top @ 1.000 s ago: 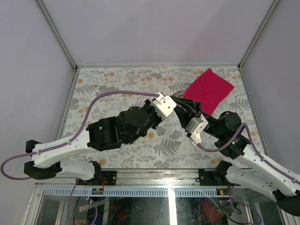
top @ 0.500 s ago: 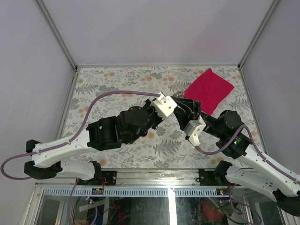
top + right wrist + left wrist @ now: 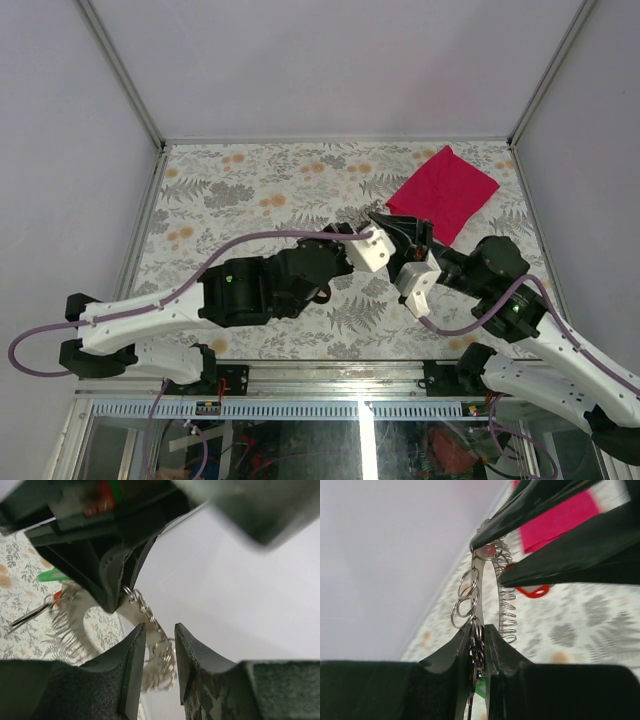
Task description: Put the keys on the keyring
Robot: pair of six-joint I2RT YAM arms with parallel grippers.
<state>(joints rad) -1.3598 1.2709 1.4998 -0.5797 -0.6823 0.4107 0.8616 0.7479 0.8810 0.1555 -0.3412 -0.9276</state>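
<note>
Keyring point(image 3: 482, 587) tight in narrow left hand point(image 3: 479, 630), far end within right hand point(image 3: 159, 630), grip there unclear.

Lab-type robot test cell: alu frame point(image 3: 123, 75), white walls point(image 3: 330, 60), floral-print tabletop point(image 3: 250, 180).

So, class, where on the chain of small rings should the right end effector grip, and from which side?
Probably the top ring, the end farthest from the left end effector, which clamps the chain's lower end. Come from opposite that end effector, fingers across the ring's flat faces: the wire coil crowds the middle.
</note>
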